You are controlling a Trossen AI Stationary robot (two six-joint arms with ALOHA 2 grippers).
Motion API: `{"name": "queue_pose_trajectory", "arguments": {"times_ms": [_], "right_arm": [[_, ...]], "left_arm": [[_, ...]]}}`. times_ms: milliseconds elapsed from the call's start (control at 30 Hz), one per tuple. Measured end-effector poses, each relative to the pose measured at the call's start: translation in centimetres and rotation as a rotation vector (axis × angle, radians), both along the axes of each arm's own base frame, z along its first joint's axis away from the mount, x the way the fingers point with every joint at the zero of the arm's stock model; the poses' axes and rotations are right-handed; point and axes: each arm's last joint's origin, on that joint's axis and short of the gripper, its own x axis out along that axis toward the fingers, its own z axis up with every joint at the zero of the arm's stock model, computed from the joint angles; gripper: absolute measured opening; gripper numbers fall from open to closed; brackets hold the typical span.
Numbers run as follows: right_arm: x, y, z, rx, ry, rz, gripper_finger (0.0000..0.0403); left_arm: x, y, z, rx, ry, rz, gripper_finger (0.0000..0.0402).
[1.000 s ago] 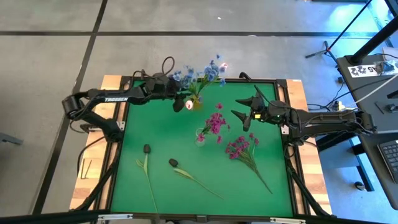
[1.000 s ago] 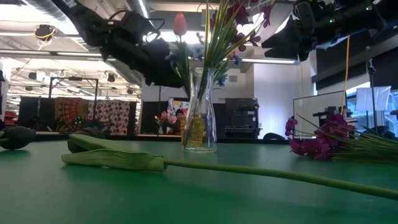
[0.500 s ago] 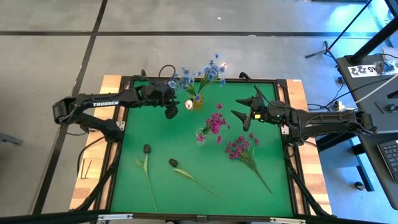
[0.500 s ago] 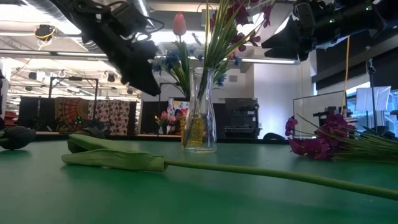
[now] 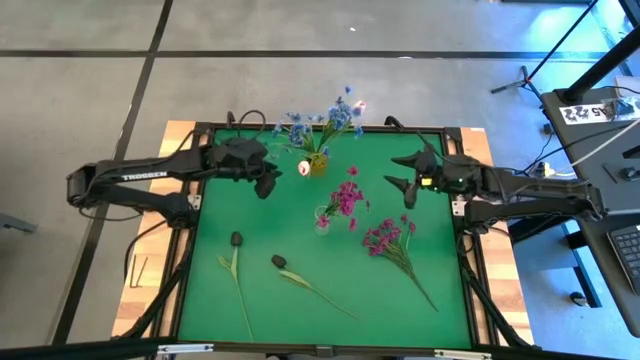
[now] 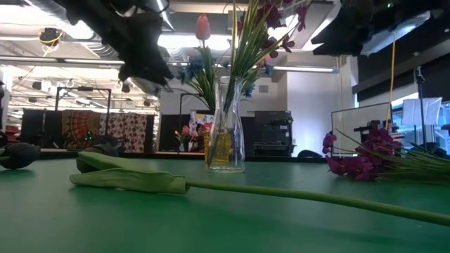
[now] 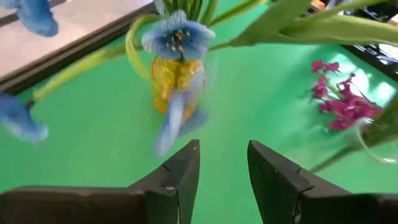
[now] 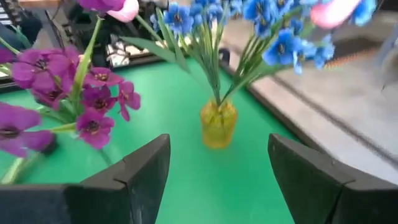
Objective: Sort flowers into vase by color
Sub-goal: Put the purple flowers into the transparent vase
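Green felt (image 5: 260,240) covers the table, and on it stand two vases: a yellow vase (image 5: 318,166) near the far edge, full of blue flowers (image 5: 325,122) with two white-pink tulips (image 5: 304,169) leaning out, and a clear vase (image 5: 322,222) mid-table holding magenta flowers (image 5: 347,196). Count the loose ones: two dark buds (image 5: 236,240) lying on their stems at the near left, and one magenta bunch (image 5: 385,237) flat on the felt to the right of the clear vase.

Left gripper (image 5: 268,186) hangs just left of the yellow vase, fingers narrowly parted and holding nothing; in its wrist view the vase and a blue bloom sit straight ahead, beyond the fingertips, not between them. Right gripper (image 5: 402,187) hovers right of the clear vase, above the loose magenta bunch, fingers spread wide and empty.

Against a second ago: the left arm has drawn back from the yellow vase toward the left edge, fingers narrowing a little. The right gripper has slid slightly toward the right edge, its spread unchanged. Flowers on the felt haven't moved.
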Motion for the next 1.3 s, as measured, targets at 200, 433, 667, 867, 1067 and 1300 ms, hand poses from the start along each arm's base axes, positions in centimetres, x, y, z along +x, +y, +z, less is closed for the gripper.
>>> {"name": "queue_pose_trajectory", "arguments": {"times_ms": [200,433,667,867,1067,1300], "right_arm": [[-0.7,0.4,2.1,0.146,0.100,0.077,0.0270],[-0.7,1.9,1.3,0.326,0.290,0.198,0.0270],[0.3,4.7,-1.0,0.383,0.499,0.184,0.0270],[1.5,7.6,-2.9,0.440,0.634,0.193,0.0270],[2.4,10.4,-5.5,0.512,0.792,0.137,0.0270],[2.6,12.5,-7.9,0.519,0.944,0.060,0.0270]], "left_arm": [[-1.2,-1.4,0.7,-0.023,-0.002,-0.028,0.0113],[-2.3,-2.6,2.1,-0.040,-0.090,-0.049,0.0104],[-1.7,-3.7,3.0,-0.018,-0.190,-0.113,0.0103],[-1.4,-4.0,3.6,0.013,-0.242,-0.147,0.0103],[-1.3,-4.3,3.6,0.022,-0.247,-0.164,0.0103],[-1.3,-4.7,3.7,0.032,-0.252,-0.172,0.0103]]}}
